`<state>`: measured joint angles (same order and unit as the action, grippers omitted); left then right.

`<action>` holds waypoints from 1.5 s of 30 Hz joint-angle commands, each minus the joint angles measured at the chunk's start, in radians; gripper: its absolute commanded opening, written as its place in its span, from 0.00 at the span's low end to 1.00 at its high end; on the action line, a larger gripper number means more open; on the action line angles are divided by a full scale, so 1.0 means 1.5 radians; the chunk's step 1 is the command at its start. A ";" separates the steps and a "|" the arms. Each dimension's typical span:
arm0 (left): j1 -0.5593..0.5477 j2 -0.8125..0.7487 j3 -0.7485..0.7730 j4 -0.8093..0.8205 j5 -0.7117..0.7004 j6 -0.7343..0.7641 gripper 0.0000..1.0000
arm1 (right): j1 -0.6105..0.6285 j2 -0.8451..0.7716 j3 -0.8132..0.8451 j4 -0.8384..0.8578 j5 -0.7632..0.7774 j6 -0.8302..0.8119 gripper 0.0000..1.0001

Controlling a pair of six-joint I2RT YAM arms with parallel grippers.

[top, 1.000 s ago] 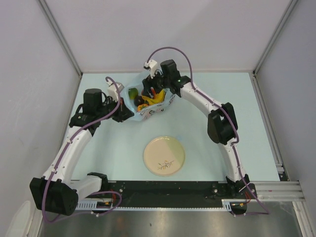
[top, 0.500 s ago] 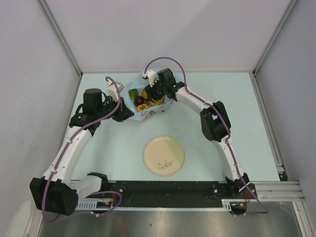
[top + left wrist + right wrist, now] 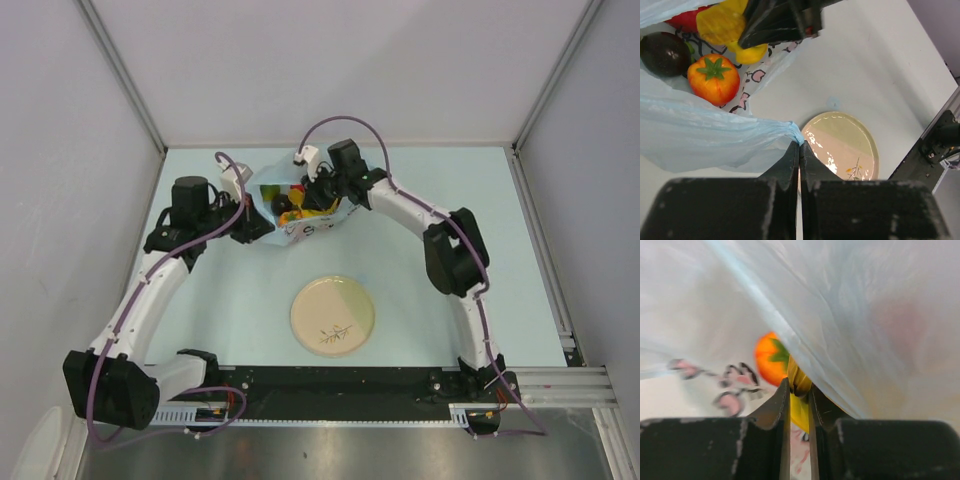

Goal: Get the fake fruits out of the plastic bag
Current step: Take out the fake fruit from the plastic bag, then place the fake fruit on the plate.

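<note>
The light-blue plastic bag [image 3: 312, 230] lies open at the table's far middle. My left gripper [image 3: 800, 146] is shut on a pinch of the bag's rim [image 3: 790, 127] and holds the mouth open. Inside lie an orange fruit with a green top [image 3: 714, 78], a dark purple one [image 3: 664, 53], a red one [image 3: 687, 20] and the yellow banana [image 3: 727, 25]. My right gripper [image 3: 799, 387] reaches into the bag [image 3: 865, 315] from the right, shut on the banana [image 3: 800, 412], with the orange fruit [image 3: 769, 359] just beyond its tips.
A round beige plate with a twig drawing [image 3: 332, 314] lies on the pale blue table, nearer than the bag; its rim [image 3: 871, 145] shows past my left fingers. Grey walls close in the left, right and far sides. The black rail [image 3: 330, 385] runs along the near edge.
My right gripper has pushed lower into the bag and closed from wide open onto the banana. The left gripper has kept its pinch on the rim.
</note>
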<state>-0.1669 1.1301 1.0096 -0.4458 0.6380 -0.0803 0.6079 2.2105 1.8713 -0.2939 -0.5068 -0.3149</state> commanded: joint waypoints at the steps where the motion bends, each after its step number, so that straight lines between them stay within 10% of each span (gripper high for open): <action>1: -0.005 0.010 0.022 0.033 0.022 -0.047 0.00 | 0.015 -0.176 -0.033 0.008 -0.042 0.038 0.10; 10: -0.006 0.006 -0.031 0.081 0.051 -0.134 0.00 | 0.138 -0.449 -0.315 -0.015 -0.037 0.057 0.11; 15: -0.005 0.032 0.027 0.005 0.009 0.029 0.00 | 0.158 -0.594 -0.481 0.049 -0.106 0.031 0.11; 28: -0.018 -0.053 0.026 -0.066 0.052 0.088 0.00 | 0.282 -0.528 -0.463 -0.099 0.022 0.016 0.09; 45: -0.022 -0.163 0.000 -0.059 0.075 0.086 0.01 | 0.379 -0.420 -0.354 -0.585 0.232 -0.477 0.04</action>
<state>-0.1944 0.9024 1.0195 -0.5556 0.7330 0.0437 1.1923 1.5284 1.2823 -0.9821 -0.2695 -0.8158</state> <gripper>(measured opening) 0.005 0.167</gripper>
